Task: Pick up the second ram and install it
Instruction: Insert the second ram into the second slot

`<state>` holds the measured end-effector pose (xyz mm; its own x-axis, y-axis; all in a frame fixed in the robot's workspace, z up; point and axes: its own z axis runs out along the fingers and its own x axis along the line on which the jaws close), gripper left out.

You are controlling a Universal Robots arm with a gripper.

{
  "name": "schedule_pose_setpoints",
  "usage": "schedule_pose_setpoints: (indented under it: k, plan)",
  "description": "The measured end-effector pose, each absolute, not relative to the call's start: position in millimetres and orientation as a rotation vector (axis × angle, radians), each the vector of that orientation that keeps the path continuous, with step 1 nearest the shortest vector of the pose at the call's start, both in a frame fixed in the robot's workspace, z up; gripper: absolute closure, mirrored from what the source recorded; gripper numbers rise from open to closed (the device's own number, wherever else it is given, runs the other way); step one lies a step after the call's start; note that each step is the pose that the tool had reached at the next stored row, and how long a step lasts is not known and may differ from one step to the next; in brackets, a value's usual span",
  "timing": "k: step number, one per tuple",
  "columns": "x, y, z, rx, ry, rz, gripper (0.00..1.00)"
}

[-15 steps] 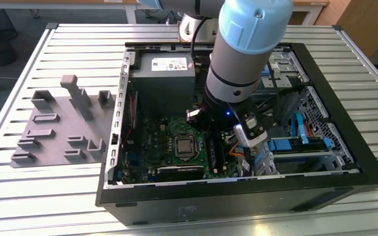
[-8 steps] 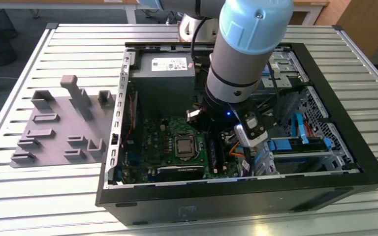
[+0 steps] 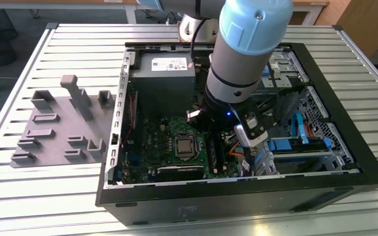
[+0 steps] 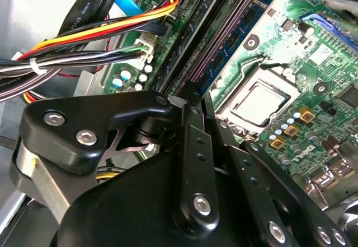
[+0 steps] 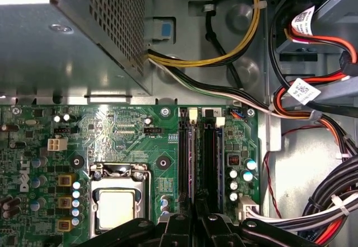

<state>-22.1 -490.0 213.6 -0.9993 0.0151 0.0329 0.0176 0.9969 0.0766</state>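
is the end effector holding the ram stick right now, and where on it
Cannot tell. The end effector is down at the motherboard's memory slots, but any hold on a stick is hidden.

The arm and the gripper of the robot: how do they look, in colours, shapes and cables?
In the exterior view the arm is a thick silver-grey tube with a light blue cap at its joint. A black cable runs down beside it. Its lower end turns black and shows a small blue light. In the second wrist view the gripper is matt black, built of rounded link bars held by silver screws and pins.
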Motion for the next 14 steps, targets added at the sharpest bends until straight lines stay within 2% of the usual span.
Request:
schedule_pose_setpoints:
  k: [14]
  plan:
    - [-21.9,-489.4,213.0,-0.017,-3.107,-0.120,0.86]
